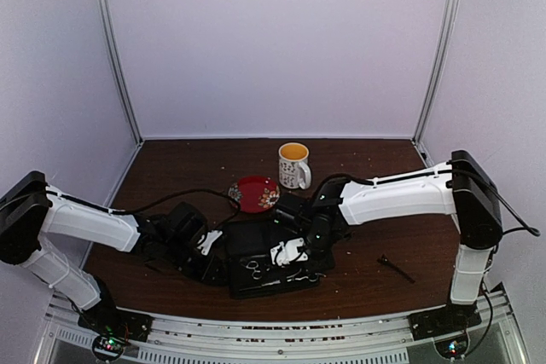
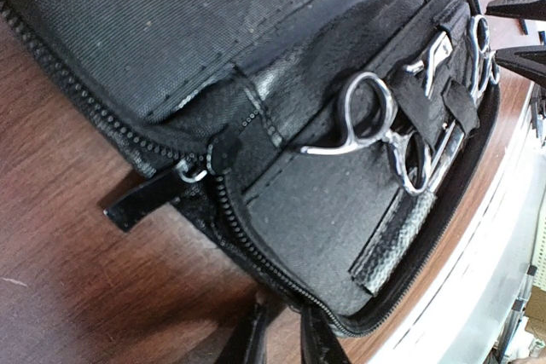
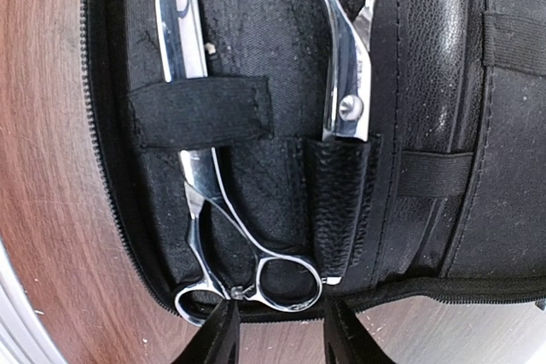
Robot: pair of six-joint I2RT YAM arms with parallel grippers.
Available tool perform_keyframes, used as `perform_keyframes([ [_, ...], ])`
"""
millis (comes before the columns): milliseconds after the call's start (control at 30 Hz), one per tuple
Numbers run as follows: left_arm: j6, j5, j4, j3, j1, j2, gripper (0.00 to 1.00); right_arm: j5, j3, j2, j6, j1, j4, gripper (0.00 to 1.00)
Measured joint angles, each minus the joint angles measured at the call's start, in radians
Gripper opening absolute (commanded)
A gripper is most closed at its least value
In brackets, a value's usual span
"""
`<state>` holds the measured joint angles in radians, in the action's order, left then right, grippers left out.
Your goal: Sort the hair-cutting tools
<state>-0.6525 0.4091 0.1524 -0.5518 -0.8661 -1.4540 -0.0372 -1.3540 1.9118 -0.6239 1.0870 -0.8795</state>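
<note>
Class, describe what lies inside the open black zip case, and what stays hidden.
The black zip case holds two silver pairs. An elastic strap covers part of the strapped scissors' blades; a leather pocket hides most of the pocketed scissors' blades.

Top external: high, behind bases, looks down over whole table (image 1: 171, 168). Left wrist: close, oblique across black case (image 2: 171, 31). Right wrist: closer, straight down. All share case; wrist views share scissors (image 2: 389, 135).

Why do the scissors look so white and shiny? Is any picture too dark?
Right wrist view: light glares off the strapped scissors, bleaching the blade white. Left wrist view: the scissor rings gleam, and the lower right corner is washed out. Top view: the black case is so dark its contents barely show.
</note>
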Motion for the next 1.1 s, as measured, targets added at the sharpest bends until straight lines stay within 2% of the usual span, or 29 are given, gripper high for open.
perform_keyframes([
  [567, 0.012, 0.000, 0.010, -0.007, 0.000, -0.005, 0.14, -0.019, 0.016, 0.024, 0.002, 0.010, 0.010, 0.39],
  [1100, 0.015, 0.002, 0.013, -0.013, -0.002, -0.011, 0.14, -0.037, -0.136, 0.130, 0.045, 0.067, -0.034, 0.38],
])
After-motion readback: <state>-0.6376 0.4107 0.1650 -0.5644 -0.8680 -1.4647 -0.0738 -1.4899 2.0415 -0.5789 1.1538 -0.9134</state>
